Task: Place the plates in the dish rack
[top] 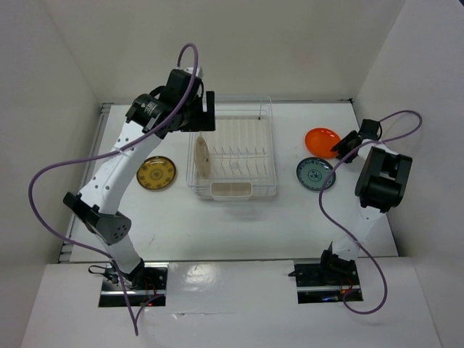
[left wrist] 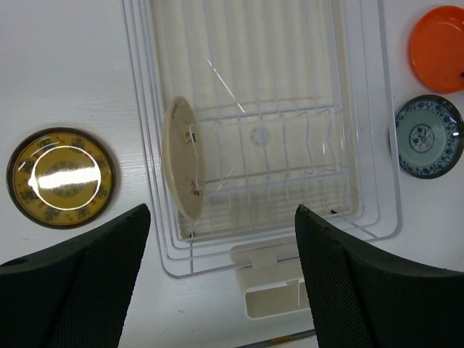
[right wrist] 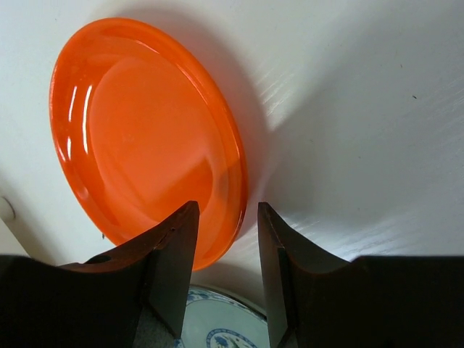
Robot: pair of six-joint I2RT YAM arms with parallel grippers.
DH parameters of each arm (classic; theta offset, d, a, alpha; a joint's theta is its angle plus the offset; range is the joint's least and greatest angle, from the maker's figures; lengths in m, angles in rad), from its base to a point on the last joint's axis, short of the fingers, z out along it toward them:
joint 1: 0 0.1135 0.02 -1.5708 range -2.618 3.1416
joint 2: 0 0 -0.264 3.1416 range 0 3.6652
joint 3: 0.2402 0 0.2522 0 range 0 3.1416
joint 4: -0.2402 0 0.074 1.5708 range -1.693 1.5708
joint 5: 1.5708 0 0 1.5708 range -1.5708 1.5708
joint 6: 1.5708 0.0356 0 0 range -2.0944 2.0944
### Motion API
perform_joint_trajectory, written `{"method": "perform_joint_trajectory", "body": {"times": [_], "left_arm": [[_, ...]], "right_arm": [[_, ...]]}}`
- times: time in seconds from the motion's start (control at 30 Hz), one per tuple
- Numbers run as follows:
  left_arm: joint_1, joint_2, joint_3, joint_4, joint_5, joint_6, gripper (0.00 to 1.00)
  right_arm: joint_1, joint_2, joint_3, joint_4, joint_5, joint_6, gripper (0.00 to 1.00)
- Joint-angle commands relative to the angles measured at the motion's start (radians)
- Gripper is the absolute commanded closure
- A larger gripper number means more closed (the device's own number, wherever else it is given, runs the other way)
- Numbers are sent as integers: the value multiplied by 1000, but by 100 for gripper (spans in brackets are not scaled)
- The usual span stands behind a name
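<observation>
The white wire dish rack (top: 270, 156) stands mid-table. The pale beige plate (top: 202, 157) stands upright between its left tines. My left gripper (top: 205, 116) hovers above the rack's far left end, open and empty. In the left wrist view (left wrist: 221, 279) its jaws stand wide apart over the rack (left wrist: 290, 65) and beige plate (left wrist: 181, 156). The yellow patterned plate (top: 156, 173) lies flat left of the rack. The orange plate (top: 322, 141) and the blue-green patterned plate (top: 315, 173) lie to the right. My right gripper (right wrist: 227, 243) is open, its jaws astride the orange plate's (right wrist: 138, 130) near rim.
The small beige holder (top: 231, 191) hangs on the rack's near end. The blue-green plate (right wrist: 217, 330) lies right in front of the orange one. White walls close in the table at the left, back and right.
</observation>
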State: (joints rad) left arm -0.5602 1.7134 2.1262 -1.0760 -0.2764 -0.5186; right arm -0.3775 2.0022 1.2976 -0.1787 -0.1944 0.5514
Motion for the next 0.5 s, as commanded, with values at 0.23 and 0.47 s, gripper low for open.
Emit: {"method": "perform_joint_trajectory", "body": {"times": [0.23,0.47], "left_arm": [[19,-11,1,37,48,25,13],[37,-11,11,37,92,34,13]], "right_arm": [[-3,73,32,50,-8,2,74],[-3,106,54,50,-8,2,100]]}}
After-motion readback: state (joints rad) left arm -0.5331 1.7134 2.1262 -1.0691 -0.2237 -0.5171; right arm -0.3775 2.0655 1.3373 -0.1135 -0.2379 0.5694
